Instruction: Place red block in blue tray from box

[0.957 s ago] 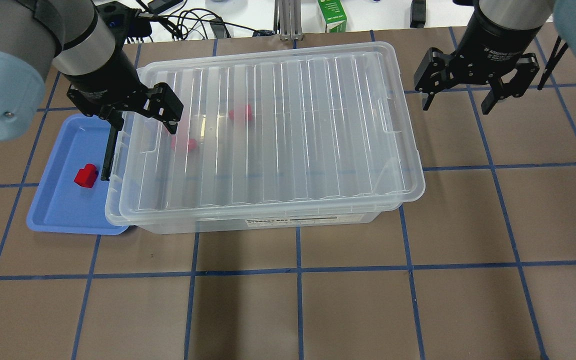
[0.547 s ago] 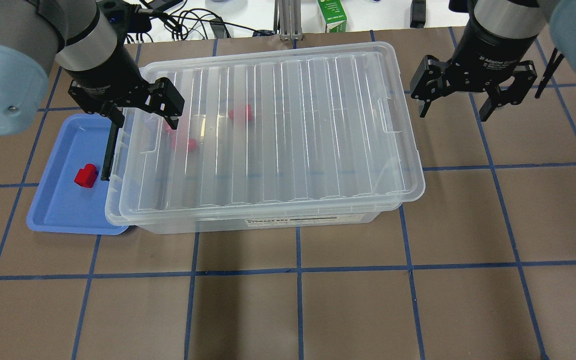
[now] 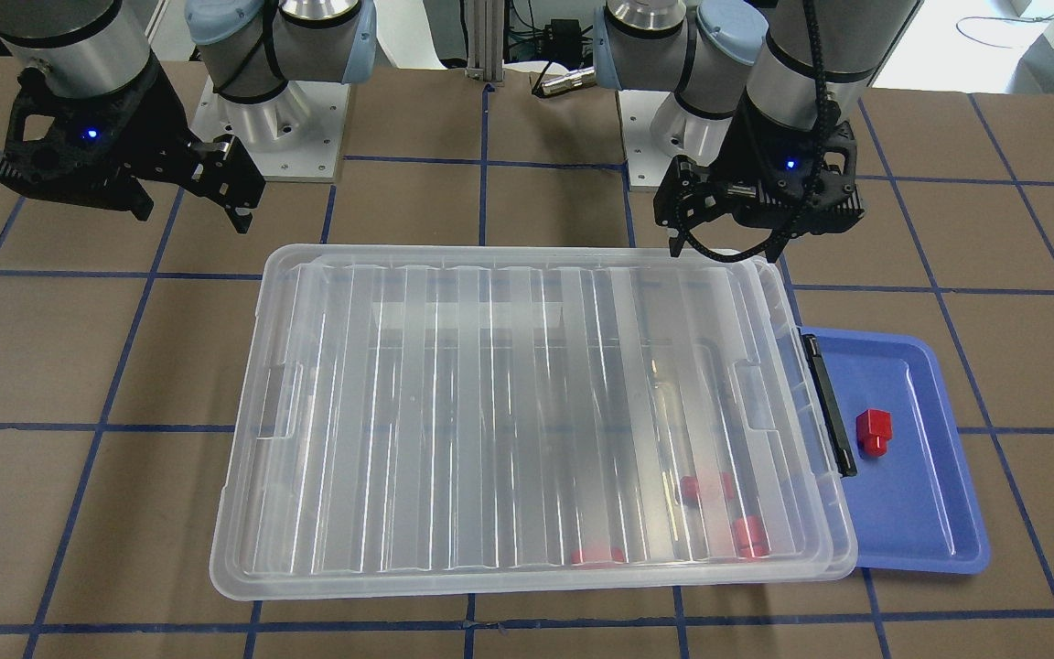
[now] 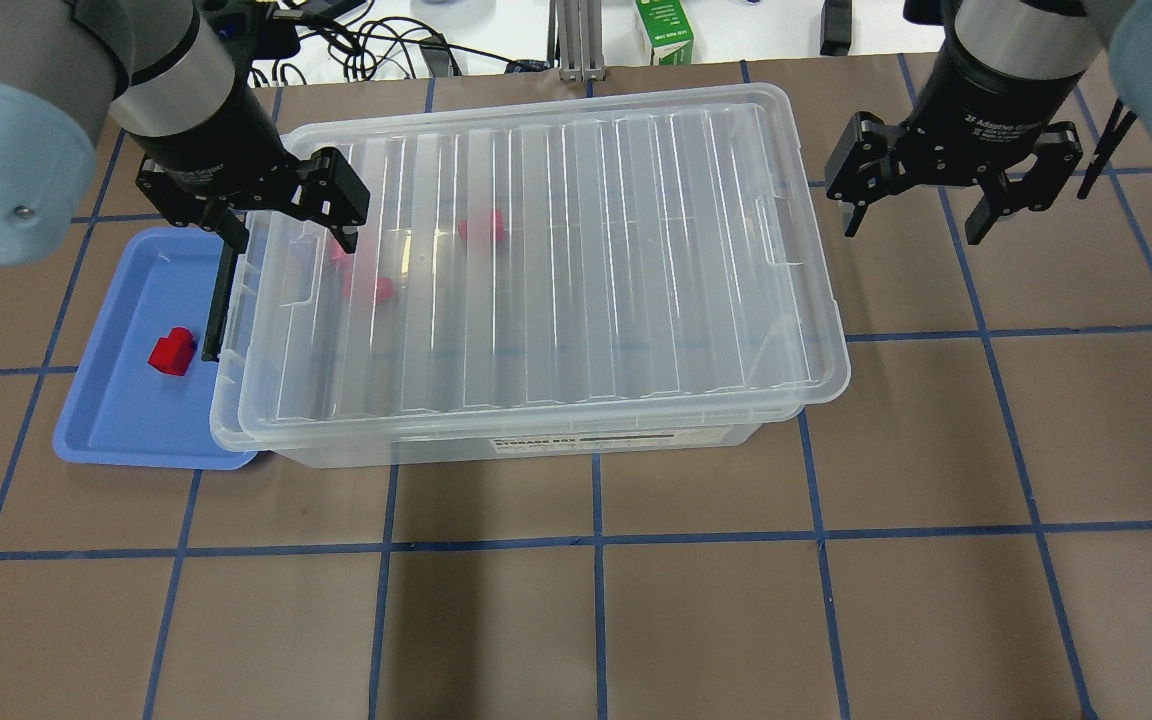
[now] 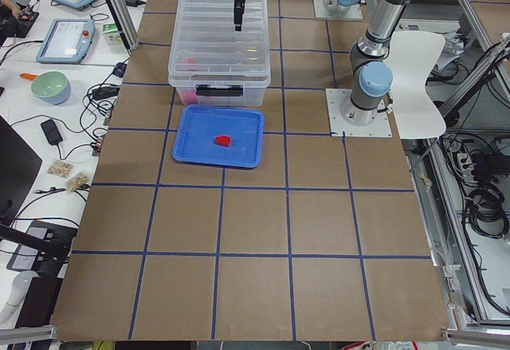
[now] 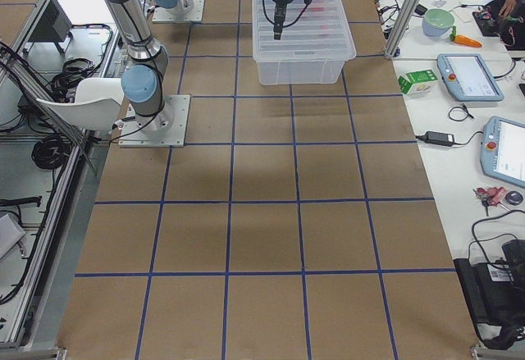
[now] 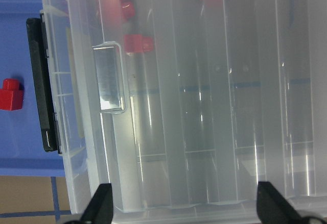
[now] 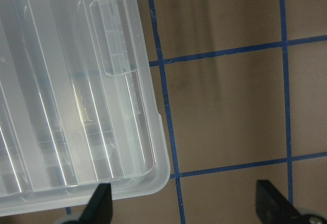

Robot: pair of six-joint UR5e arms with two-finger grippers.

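One red block (image 4: 172,351) lies in the blue tray (image 4: 126,410), which sits at the box's left end, partly under the rim. It also shows in the front view (image 3: 874,431) and in the left wrist view (image 7: 11,94). The box (image 4: 536,260) has its ribbed clear lid on, with three more red blocks (image 4: 481,227) showing dimly through it. The black latch bar (image 4: 221,300) faces the tray. My left gripper (image 4: 288,238) is open and empty above the box's left end. My right gripper (image 4: 912,230) is open and empty above the table, right of the box.
A green carton (image 4: 664,30) and cables (image 4: 376,45) lie behind the box at the table's far edge. Brown table with blue tape lines (image 4: 596,540) stretches in front of the box and to its right.
My left gripper has drifted slightly back over the box's left end, uncovering a third red block under the lid. My right gripper has shifted only a little. The red block in the tray has not moved.
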